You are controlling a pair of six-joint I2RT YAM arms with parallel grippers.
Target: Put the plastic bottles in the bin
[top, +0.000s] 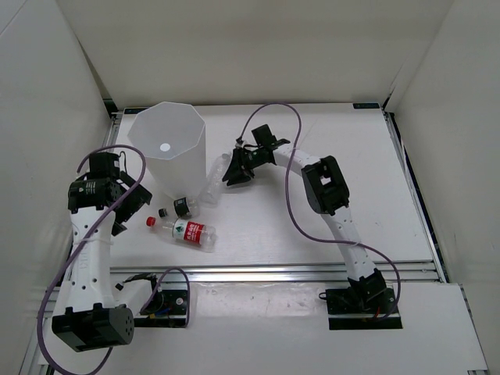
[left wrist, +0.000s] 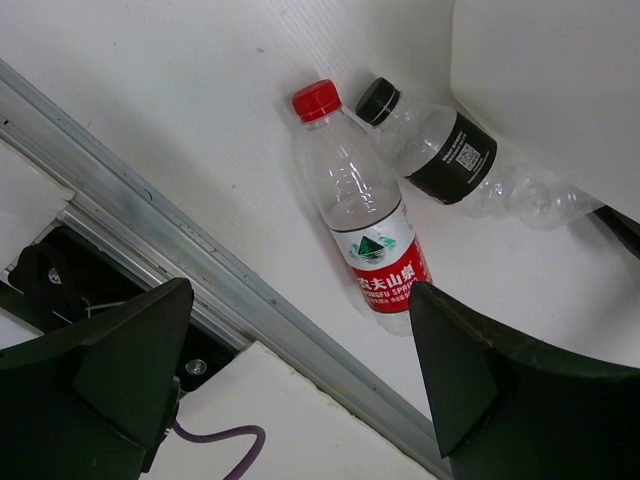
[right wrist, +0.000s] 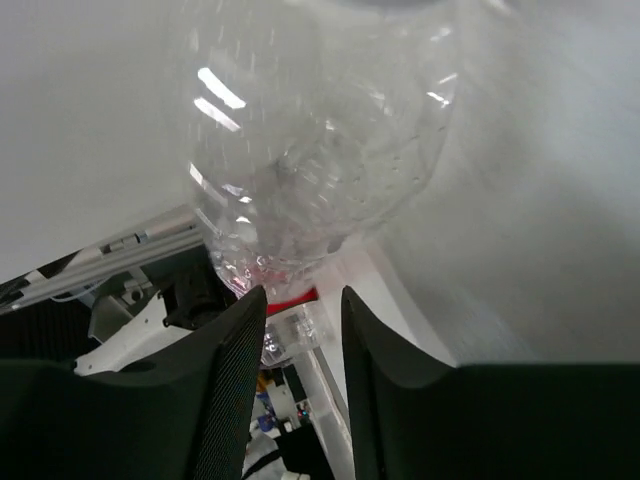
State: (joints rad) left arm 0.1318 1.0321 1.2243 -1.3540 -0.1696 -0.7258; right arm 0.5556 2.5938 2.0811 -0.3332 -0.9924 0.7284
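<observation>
Left hand [top: 130,208] hangs spread wide. At its 3 o'clock the red-labelled bottle [top: 190,231] lies on the tabletop [top: 312,258], with the black-capped bottle [top: 180,207] just beyond. Right hand [top: 233,170], narrow, meets a clear bottle [top: 212,187]; I cannot tell whether it grips. At that bottle's 10 o'clock stands the bin [top: 168,168].
</observation>
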